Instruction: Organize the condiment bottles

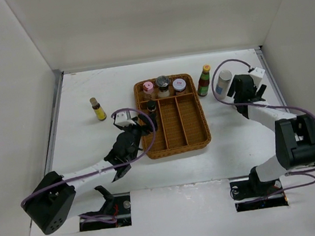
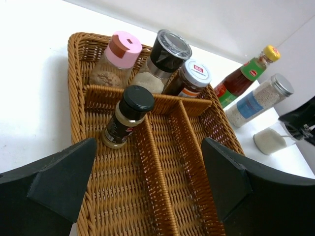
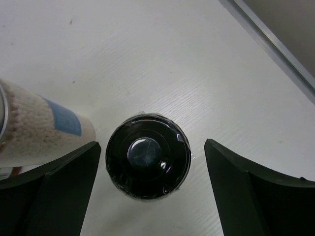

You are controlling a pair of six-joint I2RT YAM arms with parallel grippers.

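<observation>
A black-capped bottle [image 3: 147, 156], its round lid glossy, is seen ungripped inside the wide-open right gripper [image 3: 151, 145]; the left gripper [image 2: 147, 143] is spread wide, empty

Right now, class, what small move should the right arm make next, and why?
Probably lower the right jaws around the black-lidded jar and close. They stand open on either side of it, and it stands on the table outside the wicker tray, beside the white shaker.

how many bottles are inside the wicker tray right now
4: pink-lidded jar, black-capped grinder and white-lidded jar in the back compartment, small dark bottle in the left lane. None seems hidden.
</observation>
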